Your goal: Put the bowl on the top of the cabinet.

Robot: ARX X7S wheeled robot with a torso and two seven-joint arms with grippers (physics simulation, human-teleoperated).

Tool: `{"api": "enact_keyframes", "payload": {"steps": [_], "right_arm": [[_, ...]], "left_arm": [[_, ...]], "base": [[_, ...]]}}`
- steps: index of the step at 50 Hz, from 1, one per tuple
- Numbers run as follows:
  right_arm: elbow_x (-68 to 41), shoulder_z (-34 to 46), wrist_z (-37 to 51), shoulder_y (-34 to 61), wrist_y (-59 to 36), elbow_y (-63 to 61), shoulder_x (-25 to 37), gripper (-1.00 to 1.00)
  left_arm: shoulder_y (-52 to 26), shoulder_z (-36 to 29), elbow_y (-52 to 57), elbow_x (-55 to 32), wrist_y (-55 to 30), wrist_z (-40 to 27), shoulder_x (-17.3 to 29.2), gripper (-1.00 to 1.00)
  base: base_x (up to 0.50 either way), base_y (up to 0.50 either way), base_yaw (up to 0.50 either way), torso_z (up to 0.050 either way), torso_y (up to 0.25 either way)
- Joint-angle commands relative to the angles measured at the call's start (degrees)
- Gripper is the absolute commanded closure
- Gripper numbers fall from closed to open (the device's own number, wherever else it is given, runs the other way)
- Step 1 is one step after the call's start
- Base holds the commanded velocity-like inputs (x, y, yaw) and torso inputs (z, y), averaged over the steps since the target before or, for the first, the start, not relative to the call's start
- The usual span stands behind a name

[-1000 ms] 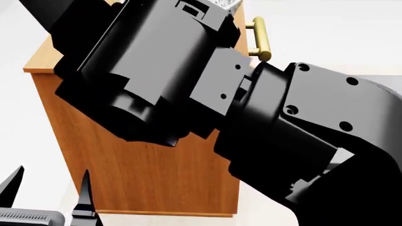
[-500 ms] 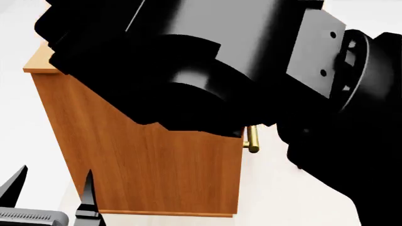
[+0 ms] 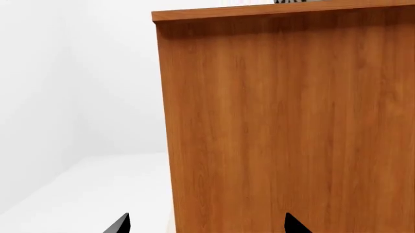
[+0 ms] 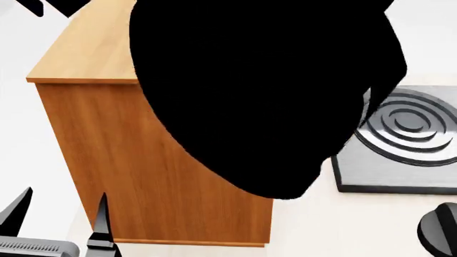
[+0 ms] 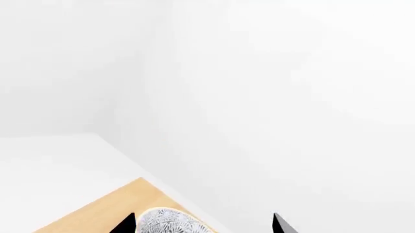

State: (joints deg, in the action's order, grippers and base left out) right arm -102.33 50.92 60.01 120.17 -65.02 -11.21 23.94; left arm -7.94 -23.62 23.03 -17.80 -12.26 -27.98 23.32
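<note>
We judge the job nearly done: the bowl (image 5: pixel 167 221) sits on the cabinet (image 4: pixel 164 160) top at the lower edge of the right wrist view, between our right gripper (image 5: pixel 203 223)'s spread, empty fingers, while the left gripper (image 4: pixel 57 219) idles, fingers apart.

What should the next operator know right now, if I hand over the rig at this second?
Left gripper: open, empty, low beside the cabinet side panel.
Right gripper: fingertips apart, above the cabinet top; the bowl shows between the tips, but whether it is gripped cannot be told. The right arm blocks the upper middle of the head view.
Bowl: a patterned sliver shows over the cabinet's top edge in the left wrist view, so it appears to sit on top.
Left: confirm that the bowl rests free, then pull the right arm clear.
</note>
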Motion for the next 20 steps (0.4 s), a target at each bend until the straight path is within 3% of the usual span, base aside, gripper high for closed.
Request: {"api": "enact_keyframes", "payload": {"steps": [1, 10, 20], "right_arm": [[-6.26, -3.27, 8.47, -1.21, 1.39, -10.26, 7.81, -1.00], [-8.29, -6.13, 12.82, -8.74, 4.78, -25.58, 16.38, -1.00], [4.72, -7.99, 4.86, -25.75, 8.93, -29.11, 24.75, -1.00]], "left_arm": [[-0.13, -0.19, 0.06, 0.12, -0.05, -0.19, 0.04, -1.00], [-0.61, -0.76, -0.47, 0.46, -0.16, -0.21, -0.30, -1.00], [-0.75, -0.91, -0.15, 0.47, -0.60, -0.51, -0.29, -1.00]], "base": [[0.00, 0.00, 0.00, 0.000, 0.000], [0.00, 0.00, 0.00, 0.000, 0.000], [0.00, 0.00, 0.00, 0.000, 0.000]]}}
